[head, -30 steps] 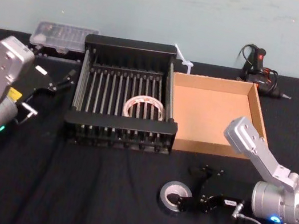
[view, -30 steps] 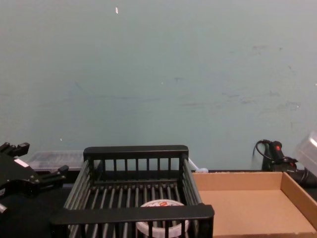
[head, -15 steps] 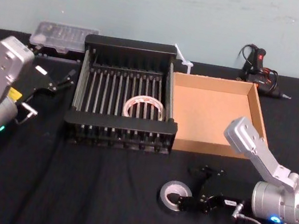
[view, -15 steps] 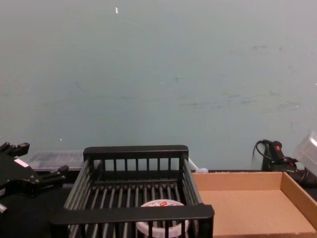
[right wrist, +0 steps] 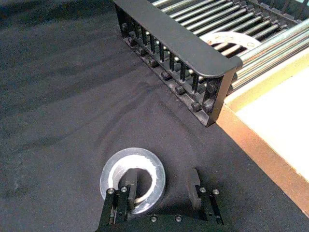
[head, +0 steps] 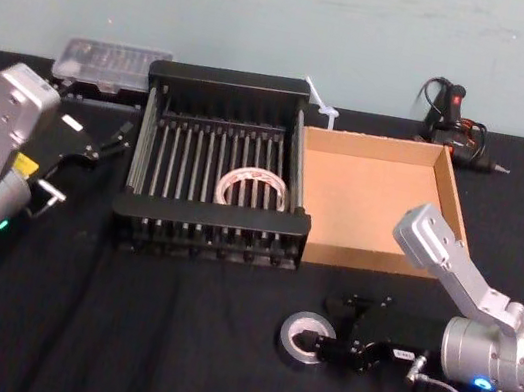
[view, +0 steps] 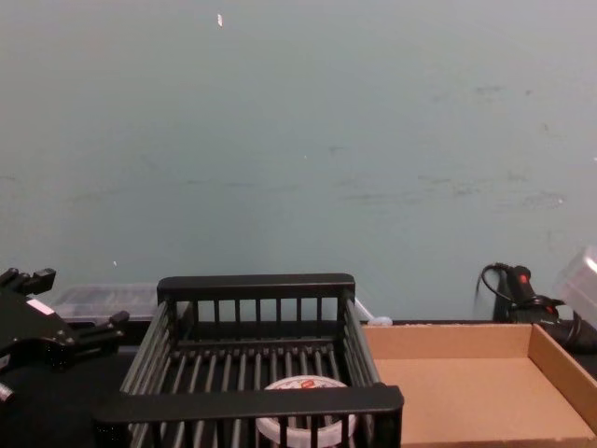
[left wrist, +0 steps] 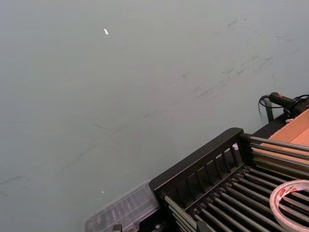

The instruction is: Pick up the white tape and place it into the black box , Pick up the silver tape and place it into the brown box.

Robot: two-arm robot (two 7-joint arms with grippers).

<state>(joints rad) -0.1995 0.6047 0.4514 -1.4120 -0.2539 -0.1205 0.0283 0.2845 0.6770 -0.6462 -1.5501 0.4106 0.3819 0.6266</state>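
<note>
Over on the left, the left tool (head: pixel 118 136) hangs just beside the black box (head: pixel 213 216), well above the worktop (head: pixel 116 333). Its two fingers are spread apart and it has nothing in them, so this arm looks like it is just waiting. The white tape (head: pixel 254 189) lies flat on the bars inside the black box, near the front wall, so I think that half of the job is done. Next comes the silver tape (head: pixel 288 335). It lies flat on the dark worktop, in front of the two boxes and apart from them. The right tool (right wrist: pixel 161 188) is down low at it. One finger sits inside the hole of the roll and the other finger is outside, with a small gap between it and the roll. So the tool is open and has not squeezed anything yet. This looks like the grabbing step for the silver tape. I think the fingers need to close on the side of the roll, then lift it up and carry it back over the low front wall of the brown box (head: pixel 372 262), which has nothing in it.
</note>
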